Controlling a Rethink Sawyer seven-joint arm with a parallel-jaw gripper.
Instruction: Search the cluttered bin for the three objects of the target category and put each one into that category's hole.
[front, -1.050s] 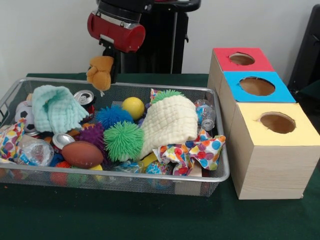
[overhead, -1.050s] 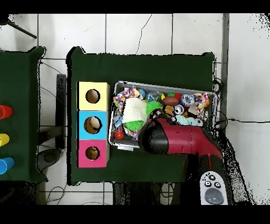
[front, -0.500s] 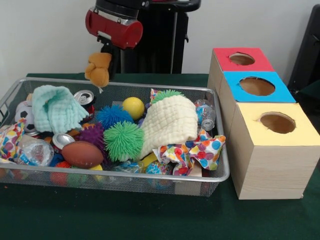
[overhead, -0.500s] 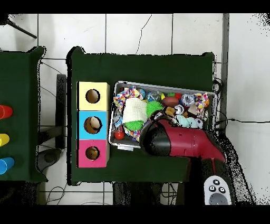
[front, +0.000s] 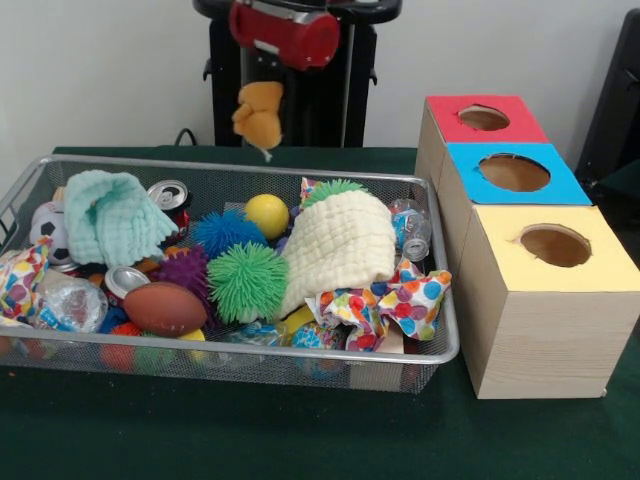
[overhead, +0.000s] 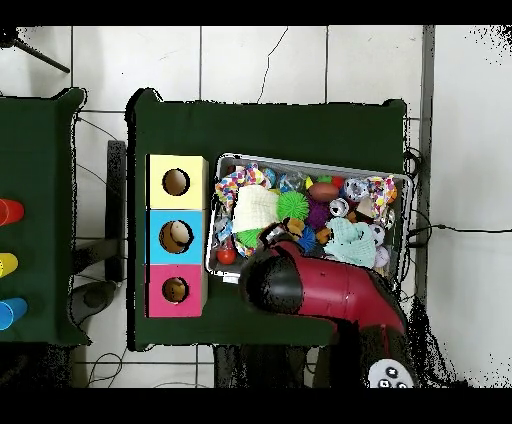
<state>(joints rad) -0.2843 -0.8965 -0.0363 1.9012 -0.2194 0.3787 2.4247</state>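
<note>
A tan-orange stuffed toy hangs in the air above the far rim of the wire bin (front: 250, 170), left of the three boxes. My gripper (front: 259, 98) is shut on its top, under the red arm (front: 285, 30); the toy hides the fingers. In the bin lie a mint cloth (front: 115, 215), a cream cloth (front: 340, 245) and a dotted colourful cloth (front: 385, 300). The boxes stand in a row right of the bin, with a red hole (front: 484, 118), a blue hole (front: 514, 172) and a yellow hole (front: 555, 245). From overhead the arm (overhead: 300, 285) covers the gripper.
The bin also holds a green spiky ball (front: 247, 280), a blue spiky ball (front: 222, 232), a yellow ball (front: 266, 215), a brown football (front: 165, 308) and drink cans (front: 168, 195). Overhead, something tan lies inside the blue box's hole (overhead: 176, 236).
The arm has swung to the right in the front view and risen a little, carrying the tan stuffed toy from over the bin's left part to over its middle.
</note>
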